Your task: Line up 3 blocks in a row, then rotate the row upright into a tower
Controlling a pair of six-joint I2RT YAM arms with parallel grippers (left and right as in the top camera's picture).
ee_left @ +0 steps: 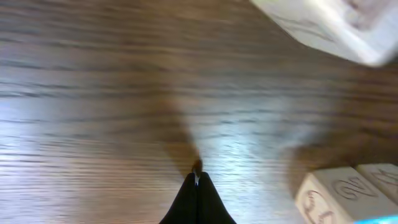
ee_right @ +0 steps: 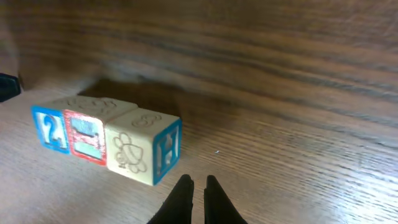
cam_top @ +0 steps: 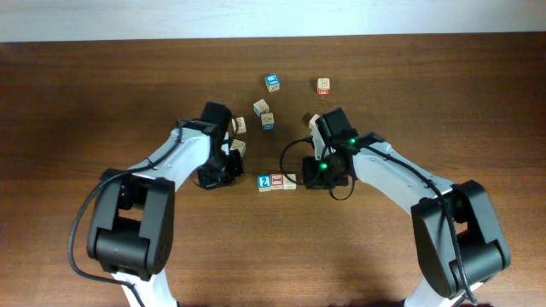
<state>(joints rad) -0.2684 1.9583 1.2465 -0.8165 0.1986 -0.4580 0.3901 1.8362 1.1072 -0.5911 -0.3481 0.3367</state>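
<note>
From overhead, the blocks lie in a touching row on the table (cam_top: 102,77): blue-framed block (cam_top: 264,182), red-framed block (cam_top: 276,181), beige block (cam_top: 290,181). The left gripper (cam_top: 223,170) sits apart on the row's left. The right gripper (cam_top: 317,176) is just beside the beige block. Dark housings hide both sets of fingertips. Loose cubes (cam_top: 272,82) farther back are too small to read.

In the left wrist view, the fingers (ee_left: 186,205) are pressed together on nothing, over bare wood. A blurred pale cube (ee_left: 329,28) is cut off at the top right. Two carved cubes (ee_left: 336,196) are cut off at the bottom right, and I cannot tell which ones they are.

In the right wrist view, the fingers are nearly together with only a thin slit between them, which is empty. The row lies up-left of them, with the beige block nearest and not touching.
</note>
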